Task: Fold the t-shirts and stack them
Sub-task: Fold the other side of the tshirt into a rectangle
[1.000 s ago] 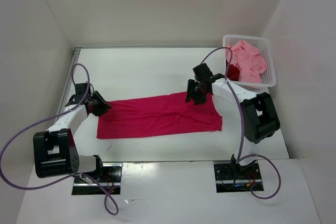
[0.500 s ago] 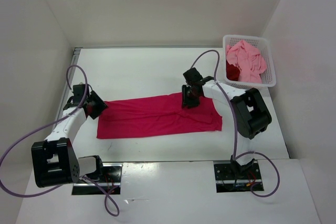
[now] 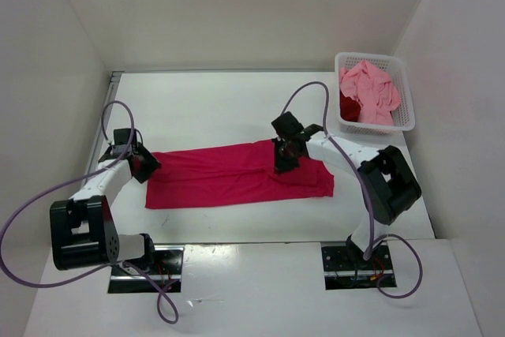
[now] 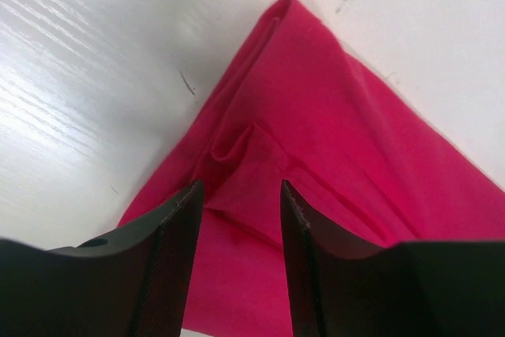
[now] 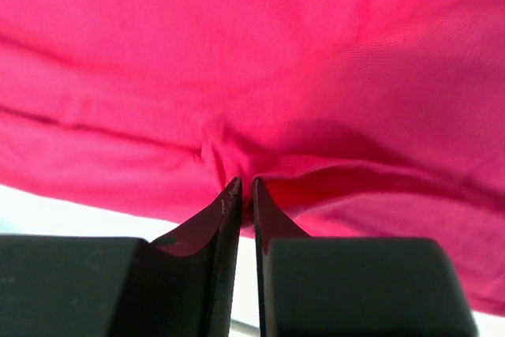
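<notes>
The bright magenta-red t-shirt (image 3: 237, 175) lies as a long flat band across the table (image 3: 205, 108). My left gripper (image 3: 142, 163) stands open at its left end, its fingers astride a small fold of the hem (image 4: 241, 147) without pinching it. My right gripper (image 3: 286, 155) is midway between the band's far and near edges, right of the middle. Its jaws have closed on a puckered ridge of the magenta-red cloth (image 5: 316, 76), which is gathered at the right gripper (image 5: 245, 185). The salmon pink t-shirt (image 3: 372, 91) and the dark crimson t-shirt (image 3: 349, 108) lie crumpled in the basket.
The white mesh basket (image 3: 371, 58) stands at the table's back right corner, close behind the right arm. White walls close the table in on the left, back and right. Purple cables loop over both arms.
The right gripper has slid a little left over the shirt and closed from wide open onto the cloth. The left gripper has barely shifted at the left end.
</notes>
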`<control>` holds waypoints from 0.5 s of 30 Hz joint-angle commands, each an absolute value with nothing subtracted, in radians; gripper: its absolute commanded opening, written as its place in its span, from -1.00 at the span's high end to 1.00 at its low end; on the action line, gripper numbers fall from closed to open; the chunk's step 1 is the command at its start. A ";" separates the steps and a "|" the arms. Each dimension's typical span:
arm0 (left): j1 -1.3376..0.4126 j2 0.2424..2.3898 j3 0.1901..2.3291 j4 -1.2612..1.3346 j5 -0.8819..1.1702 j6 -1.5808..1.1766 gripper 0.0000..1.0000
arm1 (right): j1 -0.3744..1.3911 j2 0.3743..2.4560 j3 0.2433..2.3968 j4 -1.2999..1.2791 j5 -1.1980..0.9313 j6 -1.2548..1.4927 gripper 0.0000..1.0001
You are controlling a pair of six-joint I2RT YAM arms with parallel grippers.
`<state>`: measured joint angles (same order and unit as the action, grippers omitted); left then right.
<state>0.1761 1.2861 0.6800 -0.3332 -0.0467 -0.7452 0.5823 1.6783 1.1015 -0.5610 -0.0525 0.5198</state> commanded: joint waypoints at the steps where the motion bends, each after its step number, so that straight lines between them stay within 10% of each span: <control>1: 0.176 1.339 0.676 -0.289 -0.067 -0.770 -0.02 | 0.629 1.638 1.048 -0.583 -0.075 0.566 0.68; 15: 0.176 1.410 0.721 -0.265 -0.067 -0.761 0.23 | 0.638 1.532 1.054 -0.640 -0.089 0.565 0.16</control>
<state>0.1761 1.4059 0.6807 -0.2844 -0.0551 -0.7635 0.6323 1.5806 1.0046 -0.6041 -0.1081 0.5808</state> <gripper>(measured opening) 0.395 0.420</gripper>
